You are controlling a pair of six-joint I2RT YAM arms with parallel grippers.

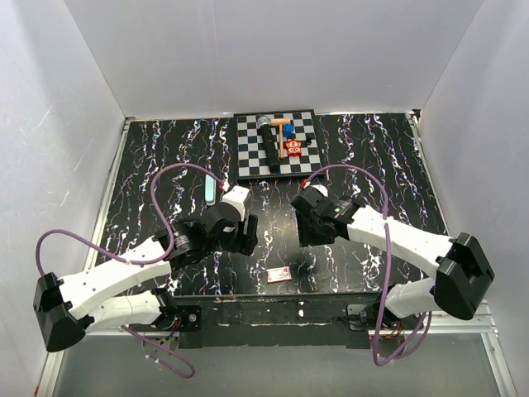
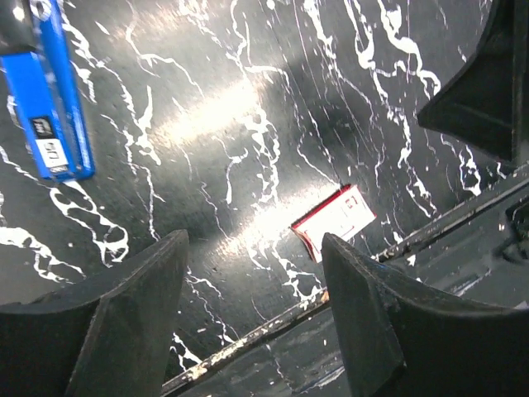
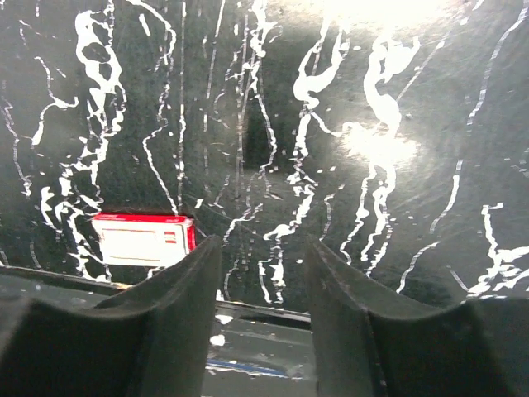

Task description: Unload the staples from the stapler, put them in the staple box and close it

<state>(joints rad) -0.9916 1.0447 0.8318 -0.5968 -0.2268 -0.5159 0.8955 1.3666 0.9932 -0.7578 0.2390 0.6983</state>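
Observation:
The bright-blue stapler (image 2: pixel 50 99) lies flat on the black marbled table, at the upper left of the left wrist view. From above the stapler (image 1: pixel 212 190) shows as a pale bar just left of my left wrist. My left gripper (image 2: pixel 254 248) hangs open over bare table, well apart from the stapler, and holds nothing. In the top view the left gripper (image 1: pixel 245 238) sits near the table's middle. My right gripper (image 3: pixel 264 248) is open too, with only table between its fingers, and in the top view the right gripper (image 1: pixel 307 228) faces the left one. No staples show.
A small white-and-red flat box (image 1: pixel 279 274) lies near the table's front edge between the arms, the same box (image 2: pixel 335 219) (image 3: pixel 142 240) in both wrist views. A checkerboard (image 1: pixel 248 161) at the back middle carries a hammer-like tool and small toys. White walls enclose the table.

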